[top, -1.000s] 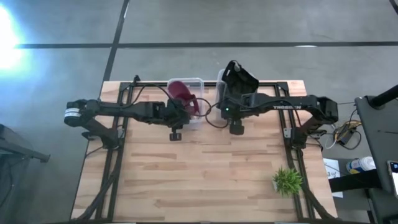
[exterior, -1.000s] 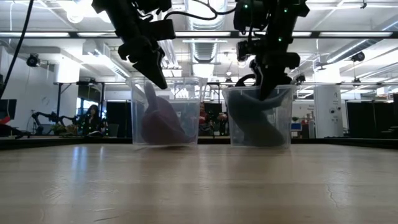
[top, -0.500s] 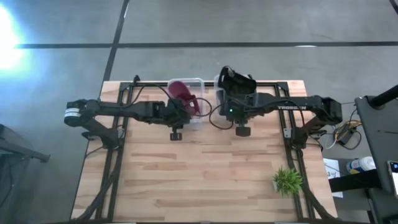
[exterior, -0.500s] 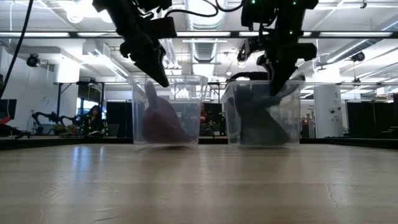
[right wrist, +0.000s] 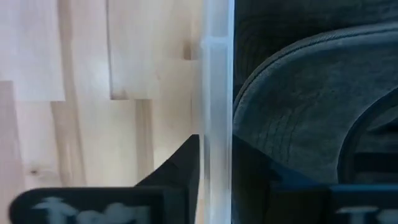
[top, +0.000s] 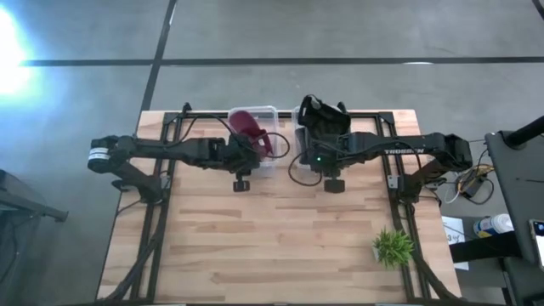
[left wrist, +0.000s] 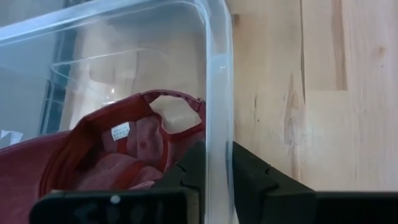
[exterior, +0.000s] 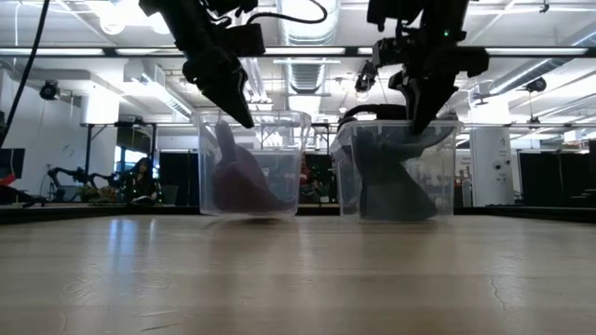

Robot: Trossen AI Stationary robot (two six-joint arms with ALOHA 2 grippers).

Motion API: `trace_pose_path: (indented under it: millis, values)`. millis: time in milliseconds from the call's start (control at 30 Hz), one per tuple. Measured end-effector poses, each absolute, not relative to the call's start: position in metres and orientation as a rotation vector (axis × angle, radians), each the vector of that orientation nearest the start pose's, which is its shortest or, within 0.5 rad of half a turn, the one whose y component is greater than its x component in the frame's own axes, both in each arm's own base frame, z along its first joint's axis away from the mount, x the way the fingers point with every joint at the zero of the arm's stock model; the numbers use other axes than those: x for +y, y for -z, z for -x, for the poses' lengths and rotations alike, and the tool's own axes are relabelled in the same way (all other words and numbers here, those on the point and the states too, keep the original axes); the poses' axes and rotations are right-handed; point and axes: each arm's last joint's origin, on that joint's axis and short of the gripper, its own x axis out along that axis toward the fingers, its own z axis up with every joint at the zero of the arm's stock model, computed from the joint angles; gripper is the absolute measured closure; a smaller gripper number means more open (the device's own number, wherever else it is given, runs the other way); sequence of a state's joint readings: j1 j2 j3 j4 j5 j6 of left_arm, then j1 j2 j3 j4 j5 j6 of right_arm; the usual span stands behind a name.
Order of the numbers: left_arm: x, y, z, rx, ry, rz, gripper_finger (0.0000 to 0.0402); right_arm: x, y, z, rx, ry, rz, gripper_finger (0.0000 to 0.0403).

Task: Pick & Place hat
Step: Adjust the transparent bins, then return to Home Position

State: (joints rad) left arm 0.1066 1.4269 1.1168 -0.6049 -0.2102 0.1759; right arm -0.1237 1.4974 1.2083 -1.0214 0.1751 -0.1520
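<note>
Two clear plastic bins stand side by side at the table's far edge. The left bin (top: 253, 136) holds a dark red cap (left wrist: 118, 155), which rests on the bin's floor. The right bin (top: 321, 127) holds a dark grey cap (right wrist: 311, 99). My left gripper (exterior: 245, 119) is shut on the left bin's wall. My right gripper (exterior: 419, 121) is shut on the right bin's wall. Both arms reach in from the table's sides. My left gripper pinches the top rim of the left bin's near wall (left wrist: 217, 134), one finger (left wrist: 191, 167) inside the bin and one (left wrist: 249, 174) outside. The fingers come from above, slanting down. The bin stands on the table. My right gripper pinches the top rim of the right bin's near wall (right wrist: 217, 118), one finger (right wrist: 181, 163) outside over the table and the other inside beside the grey cap. The fingers come from above. In the low view the bin's bottom (exterior: 396, 220) sits at table level.
A small green plant (top: 393, 246) stands near the table's front right corner. Bare wood (top: 272, 238) lies between the bins and the near edge. The low view shows a workshop room and people far behind the table.
My right gripper has gone toward the table's right edge and a little toward the near edge, keeping its hold on the wall. The right bin with the grey cap has slid along with it and shows wider in the low view.
</note>
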Motion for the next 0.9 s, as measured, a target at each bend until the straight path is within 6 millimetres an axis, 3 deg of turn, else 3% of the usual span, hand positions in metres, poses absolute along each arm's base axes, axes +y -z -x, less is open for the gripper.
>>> trace_pose_path:
  millis: [333,467,733,900]
  values:
    - [0.034,-0.287,-0.292,0.913,-0.244,-0.243,0.0251,-0.027,-0.287,-0.261,1.218,0.156,0.171,0.0208]
    - [0.027,-0.299,-0.289,0.943,-0.229,-0.236,0.0229,-0.025,-0.304,-0.248,1.145,0.187,0.128,0.0173]
    - [0.012,-0.355,-0.275,0.906,-0.285,0.006,0.0225,-0.021,-0.361,-0.210,0.879,0.346,-0.172,0.0147]
    - [0.003,-0.378,-0.256,0.756,-0.057,0.103,0.0225,-0.008,-0.379,-0.176,0.736,0.284,-0.186,0.0150]
